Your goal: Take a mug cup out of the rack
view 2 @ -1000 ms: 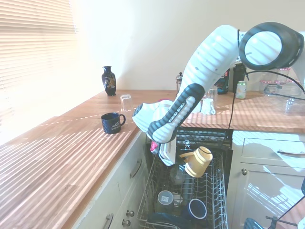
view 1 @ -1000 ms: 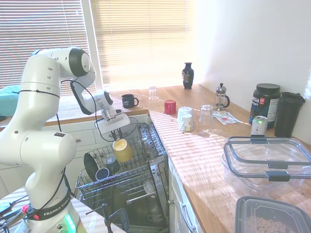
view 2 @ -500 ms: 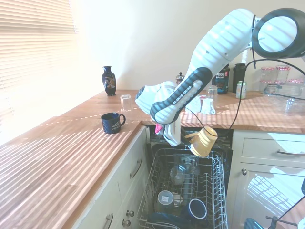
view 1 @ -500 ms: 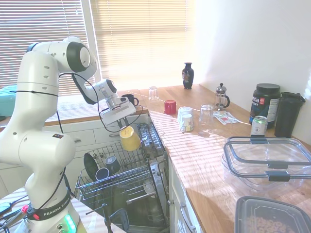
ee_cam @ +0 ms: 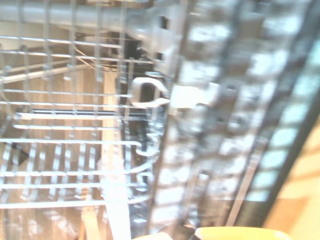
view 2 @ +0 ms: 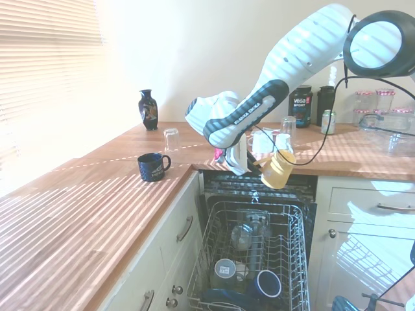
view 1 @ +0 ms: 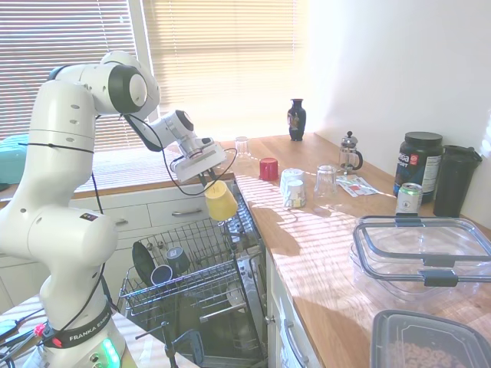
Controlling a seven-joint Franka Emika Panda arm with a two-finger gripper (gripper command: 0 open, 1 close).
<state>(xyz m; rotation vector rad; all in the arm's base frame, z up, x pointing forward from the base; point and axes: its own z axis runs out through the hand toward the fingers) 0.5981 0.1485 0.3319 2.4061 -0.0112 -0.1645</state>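
Lifted higher than half a second ago, the mug cup now hangs clear of the rack, up at bench level. The hand grips it by the handle, and it tilts. From the navy mug in the second exterior view, the cup lies at three o'clock. Blurred rack wires fill the wrist view, with a yellow sliver at its edge.
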